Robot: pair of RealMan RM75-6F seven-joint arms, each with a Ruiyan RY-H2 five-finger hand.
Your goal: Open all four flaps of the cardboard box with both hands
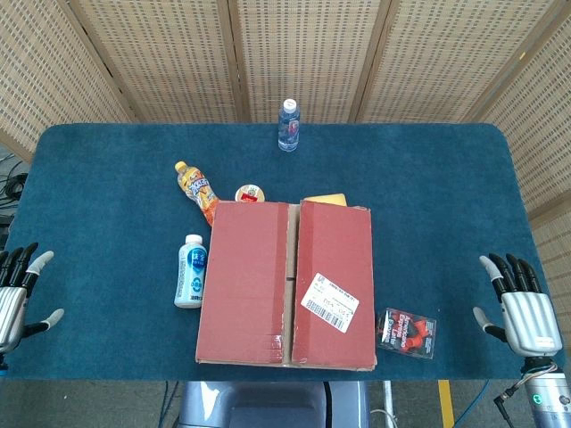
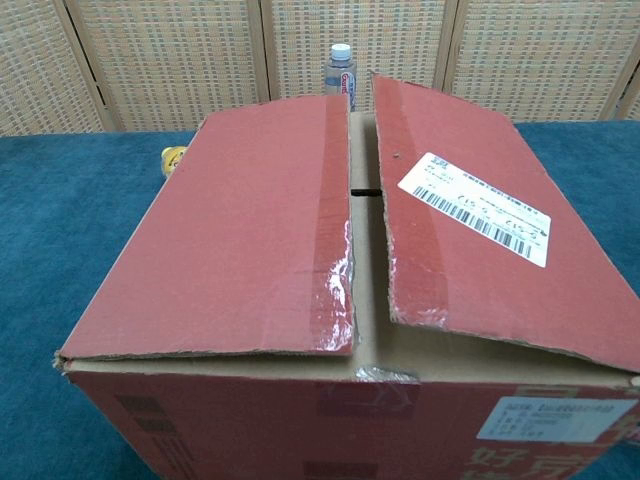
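Currently cardboard box (image 1: 285, 283) sits mid-table at the near edge, top flaps down, slightly sprung. Left hand (image 1: 18, 294) and right hand (image 1: 522, 308) both empty, fingers spread, well apart from it. Risk: lifting a flap drags the box into the white bottle (image 1: 191, 271) just beside it.

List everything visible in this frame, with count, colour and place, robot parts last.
cardboard box: one, red-brown, near table centre, top flaps down with a gap between them
shipping label: one, white, on the right flap
clear bottle: one, blue label, far edge of table
orange drink bottle: one, lying behind the box's left corner
white bottle: one, lying left of box
small round container: one, behind box
yellow item: one, partly hidden behind box
clear packet: one, red contents, right of box
table: one, blue cloth
left robot hand: open, at left edge
right robot hand: open, at right edge
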